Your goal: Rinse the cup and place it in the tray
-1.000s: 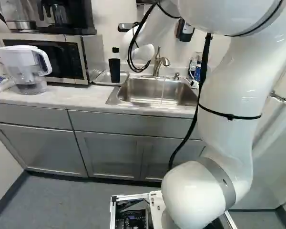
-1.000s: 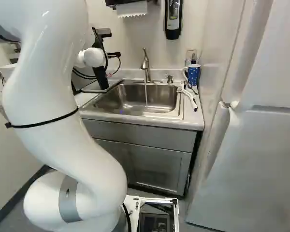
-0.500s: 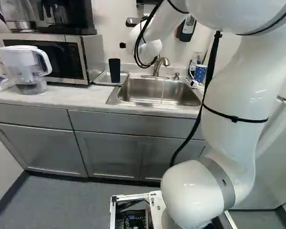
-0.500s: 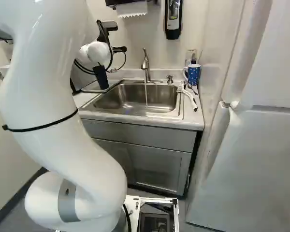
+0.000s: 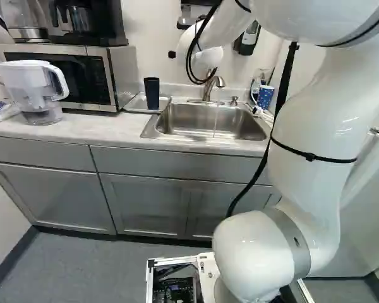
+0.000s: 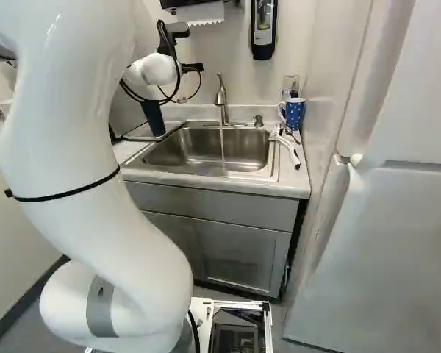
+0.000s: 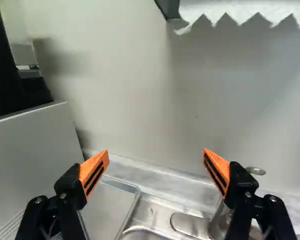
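In the right base view a black part of my gripper (image 6: 193,67) shows beyond the white wrist, high over the counter. The wrist view has the gripper (image 7: 156,151) facing the wall, orange pads wide apart, nothing between them. A dark, tall cup (image 5: 151,93) stands upright at the tray (image 5: 136,103) left of the sink, apart from the gripper. Ahead of and below the fingers lies the metal tray (image 7: 106,202); the cup is outside that view. Water runs from the faucet (image 6: 221,98) into the steel sink (image 6: 206,147).
A microwave (image 5: 66,74) and water pitcher (image 5: 35,91) stand left of the tray. Right of the sink are a blue dotted mug (image 6: 295,114) and a white-handled brush (image 6: 287,147). A soap dispenser (image 6: 264,29) and paper towel (image 7: 240,10) are on the wall.
My wrist and gripper have moved up and to the right, away from the dark cup, which has stayed in place. The base has not moved.
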Robot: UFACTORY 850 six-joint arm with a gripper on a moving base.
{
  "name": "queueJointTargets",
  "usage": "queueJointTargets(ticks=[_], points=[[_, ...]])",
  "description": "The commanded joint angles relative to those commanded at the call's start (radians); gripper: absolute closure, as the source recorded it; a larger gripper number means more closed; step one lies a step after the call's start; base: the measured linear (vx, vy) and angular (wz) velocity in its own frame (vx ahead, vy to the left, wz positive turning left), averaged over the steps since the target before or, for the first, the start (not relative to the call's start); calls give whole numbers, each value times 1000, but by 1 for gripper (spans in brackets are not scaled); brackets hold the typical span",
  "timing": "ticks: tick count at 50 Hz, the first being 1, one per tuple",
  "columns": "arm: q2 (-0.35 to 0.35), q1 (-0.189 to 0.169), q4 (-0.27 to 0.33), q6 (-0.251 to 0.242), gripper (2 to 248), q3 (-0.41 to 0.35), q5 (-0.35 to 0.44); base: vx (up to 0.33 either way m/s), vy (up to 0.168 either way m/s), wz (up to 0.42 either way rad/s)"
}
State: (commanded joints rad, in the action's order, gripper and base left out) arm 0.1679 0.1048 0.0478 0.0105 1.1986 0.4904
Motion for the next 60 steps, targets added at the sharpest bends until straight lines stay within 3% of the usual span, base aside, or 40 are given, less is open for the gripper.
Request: queueJointTargets(ticks=[25,40,60], points=[[28,-63,0,0,3,82,-60,0,0,0],[94,-76,0,0,3,161,-101,0,0,0],[103,-81,0,0,3,171,-155,0,0,0]])
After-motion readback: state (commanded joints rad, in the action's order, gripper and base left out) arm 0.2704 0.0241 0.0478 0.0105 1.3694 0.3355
